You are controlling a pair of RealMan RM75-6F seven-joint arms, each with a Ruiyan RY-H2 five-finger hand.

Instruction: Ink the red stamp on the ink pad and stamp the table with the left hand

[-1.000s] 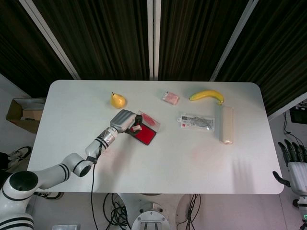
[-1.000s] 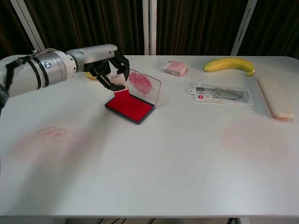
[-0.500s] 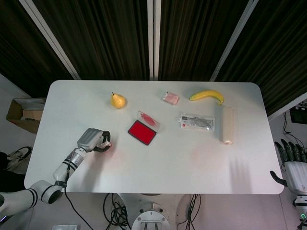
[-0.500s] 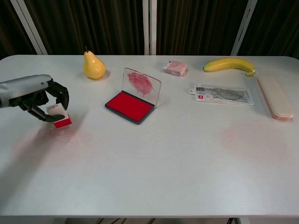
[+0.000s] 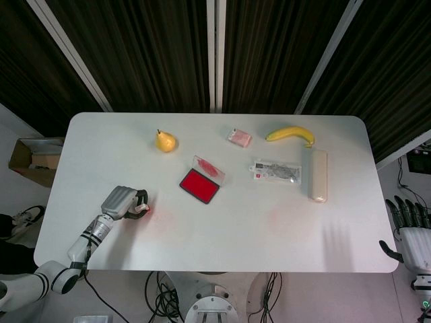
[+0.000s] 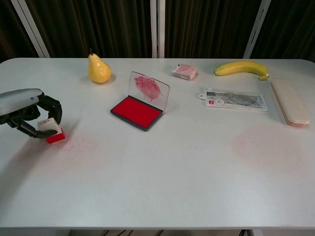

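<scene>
The left hand [image 6: 30, 114] grips the red stamp [image 6: 53, 133], fingers curled around its white upper body, and presses its red base down on the table [image 6: 162, 182] at about nine o'clock of the tabletop, near the left edge. A second ago this hand was over the ink pad [image 6: 137, 112] with the stamp; half a second ago it had carried the stamp away to the left and held it just above the surface; now it is lower, with the stamp's base apparently touching the table beside faint red marks [image 6: 81, 145] at the stamp's three o'clock. That suggests the inking is done and the stamping press is under way or just landing. The ink pad lies open with its stained clear lid upright, well apart from the hand, toward two o'clock from it. Beyond it, toward eleven o'clock of the table, sits a yellow pear [image 6: 98, 69]. The right hand [image 5: 409, 229] hangs off the table's right edge at four o'clock, fingers spread, holding nothing, much as before.
</scene>
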